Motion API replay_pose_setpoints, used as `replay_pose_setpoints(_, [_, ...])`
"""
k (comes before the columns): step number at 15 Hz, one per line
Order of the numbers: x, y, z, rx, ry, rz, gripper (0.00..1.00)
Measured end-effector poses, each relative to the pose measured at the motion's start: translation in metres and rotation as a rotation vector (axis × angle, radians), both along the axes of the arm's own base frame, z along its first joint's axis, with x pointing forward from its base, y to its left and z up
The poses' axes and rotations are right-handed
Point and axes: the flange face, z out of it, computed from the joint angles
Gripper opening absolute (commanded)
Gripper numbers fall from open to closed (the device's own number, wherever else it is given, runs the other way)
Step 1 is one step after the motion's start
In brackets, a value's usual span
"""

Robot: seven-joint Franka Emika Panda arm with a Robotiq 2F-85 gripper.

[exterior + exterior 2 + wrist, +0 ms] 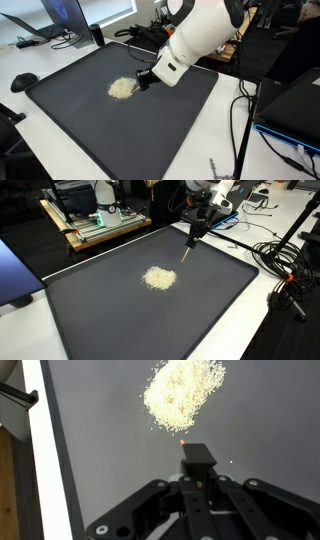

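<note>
Where I have the arm: over the far part of the black mat [110, 320], with the gripper [198, 234] pointing down at it.
Tool state: I see the jaws pressed together on a thin stick [190, 248], which slants down from the fingers towards the mat.
Stick tip: in the wrist view it shows as a small orange end just short of the near edge of the pile. I cannot tell whether it touches the mat.
Pile: a loose heap of pale grains [159, 278] lies near the middle of the mat. A few stray grains sit around its edge in the wrist view [183, 395].
Gripper to pile: in an exterior view the gripper [146, 78] looks to be just beside the grains [121, 89]. From the other angle I see a clear strip of mat between the stick and the heap.
Mat: it lies flat on a white table [290, 335].
Around it: I see a wooden-topped bench [100, 225] with gear on it beyond one edge, and a tangle of cables [285, 265] on the table beside another.
</note>
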Motion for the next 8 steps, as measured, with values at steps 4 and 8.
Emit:
replay_pose_setpoints(4, [0.017,0.001,-0.008,0.004,0.027,-0.027,0.03])
replay_pose_setpoints(8, [0.037,-0.016,-0.003,0.084,0.065,-0.111,0.03])
